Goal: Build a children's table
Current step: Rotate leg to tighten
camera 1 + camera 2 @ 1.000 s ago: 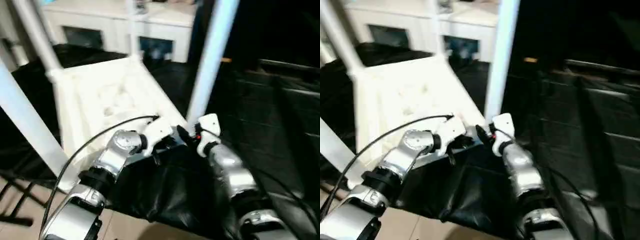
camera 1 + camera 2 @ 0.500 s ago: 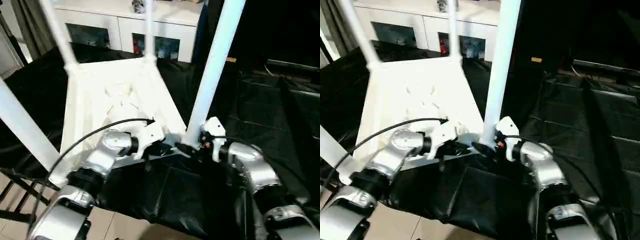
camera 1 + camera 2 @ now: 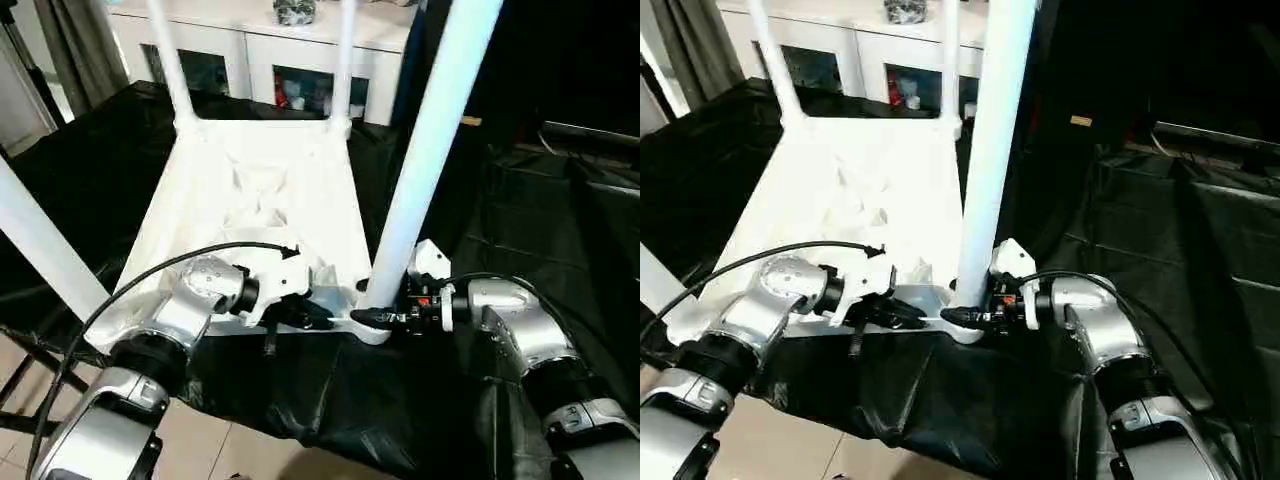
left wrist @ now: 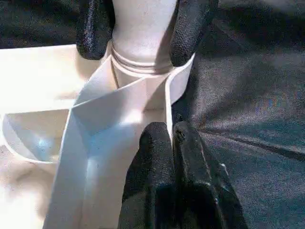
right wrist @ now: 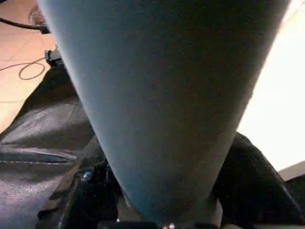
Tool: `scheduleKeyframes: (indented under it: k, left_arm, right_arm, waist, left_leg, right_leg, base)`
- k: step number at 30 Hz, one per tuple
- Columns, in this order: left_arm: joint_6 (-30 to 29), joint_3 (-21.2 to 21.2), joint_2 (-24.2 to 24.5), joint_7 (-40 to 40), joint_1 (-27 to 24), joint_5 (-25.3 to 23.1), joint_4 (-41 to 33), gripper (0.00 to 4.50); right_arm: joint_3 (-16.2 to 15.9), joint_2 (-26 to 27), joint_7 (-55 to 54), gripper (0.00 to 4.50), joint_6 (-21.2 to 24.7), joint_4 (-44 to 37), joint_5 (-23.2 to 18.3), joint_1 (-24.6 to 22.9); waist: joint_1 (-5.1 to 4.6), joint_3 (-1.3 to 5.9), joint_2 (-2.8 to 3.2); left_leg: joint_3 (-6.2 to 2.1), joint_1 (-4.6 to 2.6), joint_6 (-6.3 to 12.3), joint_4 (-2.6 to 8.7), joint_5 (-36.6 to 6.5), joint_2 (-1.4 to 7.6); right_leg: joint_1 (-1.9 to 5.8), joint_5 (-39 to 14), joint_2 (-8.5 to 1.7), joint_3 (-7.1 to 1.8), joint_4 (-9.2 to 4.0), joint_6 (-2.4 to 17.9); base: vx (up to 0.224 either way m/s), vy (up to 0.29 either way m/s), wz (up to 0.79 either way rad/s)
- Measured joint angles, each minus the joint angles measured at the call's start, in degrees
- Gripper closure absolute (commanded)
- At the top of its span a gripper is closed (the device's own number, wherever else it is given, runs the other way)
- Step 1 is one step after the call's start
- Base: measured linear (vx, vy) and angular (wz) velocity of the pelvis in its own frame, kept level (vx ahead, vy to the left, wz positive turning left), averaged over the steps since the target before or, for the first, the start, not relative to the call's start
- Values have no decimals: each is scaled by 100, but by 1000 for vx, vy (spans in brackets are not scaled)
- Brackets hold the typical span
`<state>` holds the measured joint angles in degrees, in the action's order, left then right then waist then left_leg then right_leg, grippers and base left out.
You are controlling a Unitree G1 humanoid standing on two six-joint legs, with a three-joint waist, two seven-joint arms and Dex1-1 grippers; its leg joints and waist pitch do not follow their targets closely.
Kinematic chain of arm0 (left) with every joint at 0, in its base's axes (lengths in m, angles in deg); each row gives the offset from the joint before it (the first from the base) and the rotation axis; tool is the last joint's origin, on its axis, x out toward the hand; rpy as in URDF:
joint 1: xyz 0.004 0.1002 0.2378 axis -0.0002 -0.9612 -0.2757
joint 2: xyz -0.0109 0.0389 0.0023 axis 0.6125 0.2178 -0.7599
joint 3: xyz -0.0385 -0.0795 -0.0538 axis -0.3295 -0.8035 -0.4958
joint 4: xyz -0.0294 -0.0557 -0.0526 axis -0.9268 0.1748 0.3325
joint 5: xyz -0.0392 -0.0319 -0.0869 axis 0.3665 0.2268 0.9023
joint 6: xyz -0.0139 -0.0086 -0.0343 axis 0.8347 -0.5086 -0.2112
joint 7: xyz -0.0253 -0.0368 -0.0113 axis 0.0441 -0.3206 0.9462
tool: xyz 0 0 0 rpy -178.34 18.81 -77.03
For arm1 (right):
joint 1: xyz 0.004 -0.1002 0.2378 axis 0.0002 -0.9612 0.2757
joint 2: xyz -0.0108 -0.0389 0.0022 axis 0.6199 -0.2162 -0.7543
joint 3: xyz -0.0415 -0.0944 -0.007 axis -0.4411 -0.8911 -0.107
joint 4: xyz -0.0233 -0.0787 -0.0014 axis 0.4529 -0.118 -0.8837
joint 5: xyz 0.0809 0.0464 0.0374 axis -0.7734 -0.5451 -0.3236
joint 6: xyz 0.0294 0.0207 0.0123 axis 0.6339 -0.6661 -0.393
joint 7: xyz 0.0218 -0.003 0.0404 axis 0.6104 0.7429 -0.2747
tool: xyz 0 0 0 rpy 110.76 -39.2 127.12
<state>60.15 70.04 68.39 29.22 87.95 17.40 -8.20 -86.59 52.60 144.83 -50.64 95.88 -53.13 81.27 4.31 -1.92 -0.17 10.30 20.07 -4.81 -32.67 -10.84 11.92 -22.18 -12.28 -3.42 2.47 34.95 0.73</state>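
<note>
On the black cloth point(image 3: 100, 170) before me, in the head views, I see the children's table point(image 3: 260, 200) lying upside down, with its four legs standing up from the corner sockets. Behind it stands a white cabinet point(image 3: 270, 50) with glass doors. My left gripper point(image 3: 318, 312) rests at the near rim of the table top, just beside the near right corner. My right gripper point(image 3: 372, 318) reaches from the other side to the foot of the near right leg point(image 3: 430, 150). From the left wrist view, my left fingers point(image 4: 162, 167) are closed on the thin white rim, which runs between them, and across from them the two black fingers of the right gripper stand on both sides of the leg base. From the right wrist view, the leg point(image 5: 162, 95) rises close between my right fingers point(image 5: 88, 191), which clasp it on both sides.
</note>
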Motion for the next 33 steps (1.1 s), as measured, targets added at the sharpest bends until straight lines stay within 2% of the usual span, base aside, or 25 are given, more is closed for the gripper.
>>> scheduleKeyframes:
  k: [6, 9, 11, 17, 22, 26, 27, 33]
  left_arm:
    - [-127, -32, -48, -153, 17, 8, 73, 450]
    - [-316, -84, -189, -620, 17, -66, 82, 450]
    - [-467, -115, -302, -922, 17, -123, 76, 450]
    - [-958, -228, -903, -2094, 17, -324, 51, 450]
    - [-1151, -242, -1116, -2638, 20, -437, 48, 450]
    - [-1188, -244, -1144, -2732, 39, -498, 28, 450]
    - [-1186, -244, -1142, -2724, 38, -498, 20, 450]
    - [-1029, -213, -965, -2230, 4, -429, -129, 450]
  right_arm:
    - [64, 93, -230, 220, -58, -53, 4, -83]
    - [211, 281, -1075, 238, -214, -152, 127, -246]
    - [321, 467, -1718, 246, -215, -207, 215, -334]
    - [785, 1173, -3824, 252, -132, -231, 404, -510]
    - [901, 1609, -4982, 252, -54, -42, 604, -331]
    - [907, 1722, -5258, 252, -63, 17, 687, -252]
    - [912, 1721, -5250, 196, -81, 17, 689, -253]
    - [894, 1391, -4203, 146, -59, -25, 427, -254]
  waist:
    - [9, 1, 1]
    - [-25, 2, -6]
    - [-83, 2, -6]
    - [-168, 17, -17]
    - [-251, 51, 20]
    - [-276, 54, 25]
    - [-276, 54, 28]
    - [-256, 38, 51]
  left_leg:
    - [2, -8, -2, -1, 2, 0]
    - [2, -13, -3, -1, 2, -1]
    - [1, -15, -4, 1, 3, -5]
    - [1, -16, -5, -1, 3, -13]
    - [-8, -17, -5, 3, 3, -15]
    - [-13, -16, -5, 5, 3, -15]
    - [-12, -15, -5, 5, 3, -15]
    - [-12, -6, -5, 16, 2, -14]
  right_leg:
    - [5, 1, 0, -3, 6, 1]
    - [24, 5, 0, -5, 7, 4]
    - [27, 4, 0, -11, 5, 2]
    - [28, -10, -3, -25, -6, -24]
    - [28, -11, -2, -20, -6, -27]
    - [27, -12, 0, -19, -6, -30]
    - [26, -13, 0, -19, -7, -31]
    - [20, -6, 0, -16, -7, -20]
  base:
    - [0, 0, 0]
    - [0, 0, 0]
    - [0, 0, 0]
    - [0, 0, 0]
    - [0, 0, 0]
    - [0, 0, 0]
    - [0, 0, 0]
    - [0, 0, 0]
